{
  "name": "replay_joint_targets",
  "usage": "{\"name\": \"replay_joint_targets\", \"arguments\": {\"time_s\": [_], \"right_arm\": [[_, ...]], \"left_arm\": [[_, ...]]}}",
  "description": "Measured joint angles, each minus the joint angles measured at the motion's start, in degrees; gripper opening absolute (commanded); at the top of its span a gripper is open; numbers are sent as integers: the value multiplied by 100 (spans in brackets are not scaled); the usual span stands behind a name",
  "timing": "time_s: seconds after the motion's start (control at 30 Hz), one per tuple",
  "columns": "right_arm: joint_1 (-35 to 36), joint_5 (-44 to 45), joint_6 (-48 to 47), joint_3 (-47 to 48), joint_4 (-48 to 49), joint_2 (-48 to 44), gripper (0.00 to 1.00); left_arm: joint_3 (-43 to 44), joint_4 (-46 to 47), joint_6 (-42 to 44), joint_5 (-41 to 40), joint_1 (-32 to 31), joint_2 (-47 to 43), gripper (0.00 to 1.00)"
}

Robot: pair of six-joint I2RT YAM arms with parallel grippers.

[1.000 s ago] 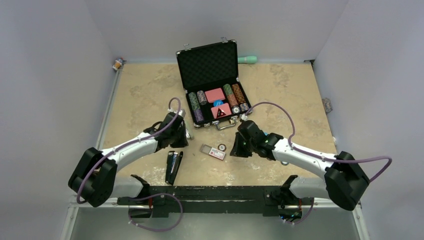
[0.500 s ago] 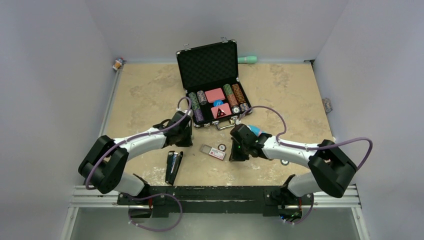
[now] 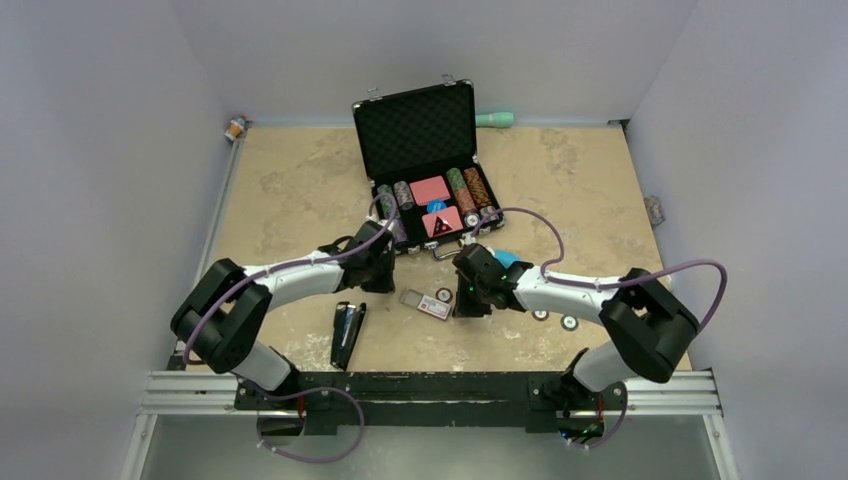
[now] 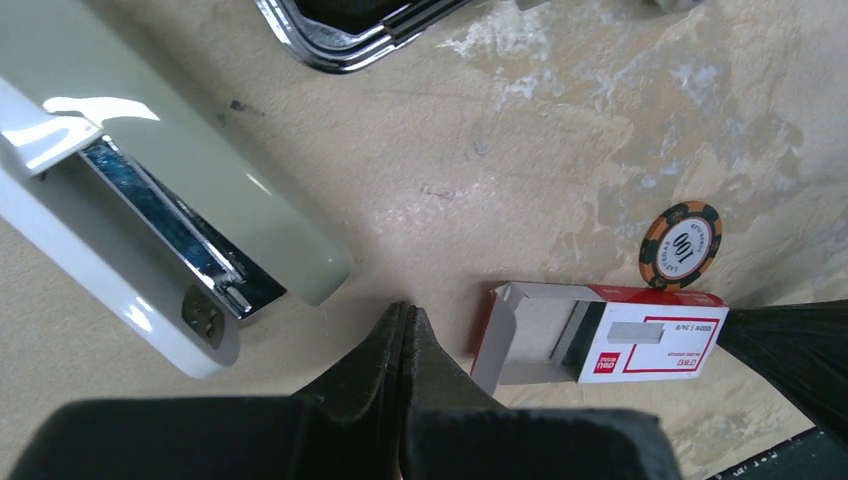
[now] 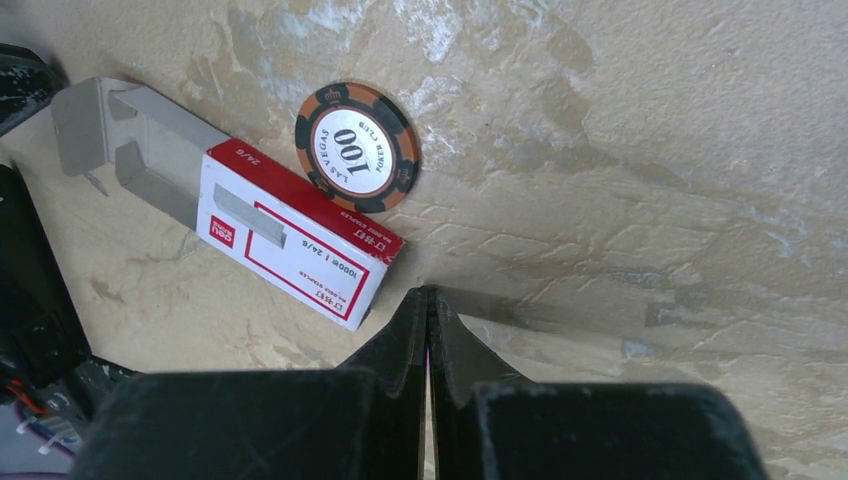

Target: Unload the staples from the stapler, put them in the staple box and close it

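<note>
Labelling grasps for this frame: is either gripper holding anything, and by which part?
Nothing is held. The left gripper and the right gripper are both shut with nothing between their fingers, near the staple box.

Overhead camera behind the arms (image 3: 290, 278), two wrist cameras down low.
Top view takes the whole bench (image 3: 290, 180); both wrist views hug it close, sharing staple box (image 4: 600, 345) and poker chip (image 5: 355, 148).

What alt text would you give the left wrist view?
A pale stapler, its metal staple channel exposed, lies at upper left on a tan mottled table, above the shut black left gripper. To the right sits an open red-and-white staple box, with an orange-and-black 100 poker chip just above it.
</note>
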Motion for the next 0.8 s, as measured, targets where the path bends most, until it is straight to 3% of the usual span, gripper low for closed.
{"name": "replay_joint_targets", "arguments": {"time_s": [0.8], "right_arm": [[0,151,-74,273,44,262,0]], "left_arm": [[81,339,-57,264,-160,219,0]]}}
